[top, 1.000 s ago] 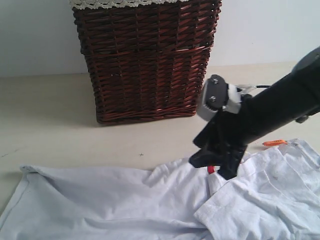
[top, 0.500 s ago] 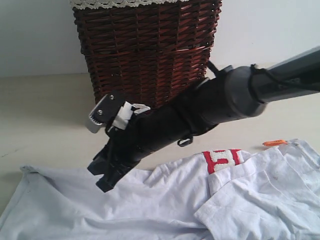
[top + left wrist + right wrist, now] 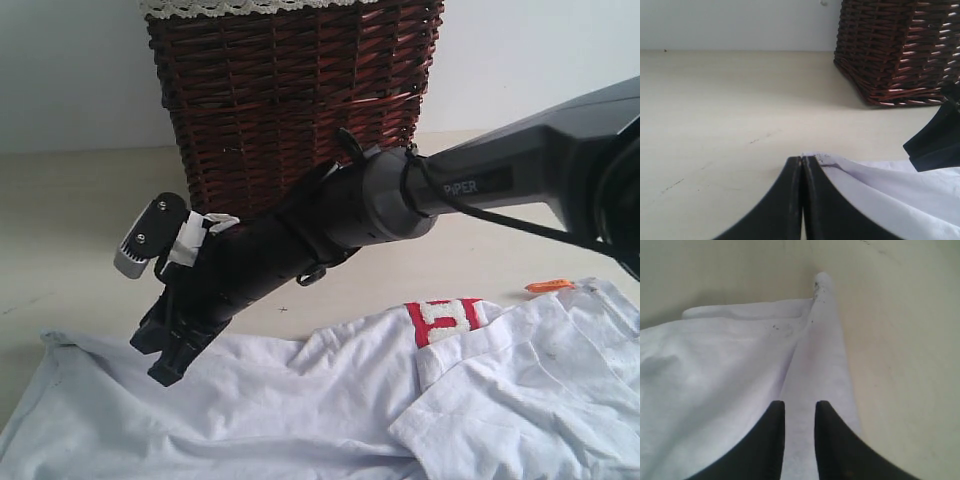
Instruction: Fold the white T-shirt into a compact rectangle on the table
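The white T-shirt (image 3: 300,410) lies crumpled across the near part of the table (image 3: 80,230). Its red-outlined lettering (image 3: 445,318) and orange neck tag (image 3: 548,286) are at the right. My right gripper (image 3: 160,365) has reached across to the left and sits low over the shirt's left end. In the right wrist view the right gripper (image 3: 800,404) is open by a narrow gap, with flat shirt fabric (image 3: 715,370) showing beneath it. My left gripper (image 3: 802,158) is shut, its tips just short of the shirt's corner (image 3: 816,157); the exterior view does not show it.
A tall brown wicker basket (image 3: 290,120) with a lace-trimmed liner stands at the back of the table, behind the right arm. Bare tabletop (image 3: 715,110) stretches left of the basket. A pale wall runs along the table's far edge.
The right arm has swept from the shirt's right part across to its left end, uncovering the red lettering. The shirt lies as before.
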Robot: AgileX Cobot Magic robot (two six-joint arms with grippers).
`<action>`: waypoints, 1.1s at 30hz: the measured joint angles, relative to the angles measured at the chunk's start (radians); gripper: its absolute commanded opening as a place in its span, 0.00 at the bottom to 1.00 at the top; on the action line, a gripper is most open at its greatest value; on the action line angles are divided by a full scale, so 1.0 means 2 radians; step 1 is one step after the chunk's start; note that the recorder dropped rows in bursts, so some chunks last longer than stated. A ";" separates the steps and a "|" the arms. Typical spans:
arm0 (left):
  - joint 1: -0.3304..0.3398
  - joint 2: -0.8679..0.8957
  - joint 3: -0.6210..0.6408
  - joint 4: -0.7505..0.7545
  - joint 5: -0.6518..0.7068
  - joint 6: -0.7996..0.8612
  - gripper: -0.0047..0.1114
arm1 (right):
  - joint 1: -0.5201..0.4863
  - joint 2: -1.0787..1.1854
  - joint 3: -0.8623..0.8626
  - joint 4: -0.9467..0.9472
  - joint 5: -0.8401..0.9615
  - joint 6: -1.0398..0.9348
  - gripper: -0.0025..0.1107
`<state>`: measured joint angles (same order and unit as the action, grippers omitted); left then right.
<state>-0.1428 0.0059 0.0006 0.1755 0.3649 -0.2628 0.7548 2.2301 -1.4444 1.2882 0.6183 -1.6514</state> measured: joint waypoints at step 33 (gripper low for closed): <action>0.000 0.000 0.000 0.000 0.000 0.000 0.05 | 0.000 0.031 -0.071 -0.071 -0.067 0.075 0.07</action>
<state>-0.1428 0.0059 0.0006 0.1755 0.3649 -0.2628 0.7548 2.2917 -1.5863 1.1464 0.4835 -1.5006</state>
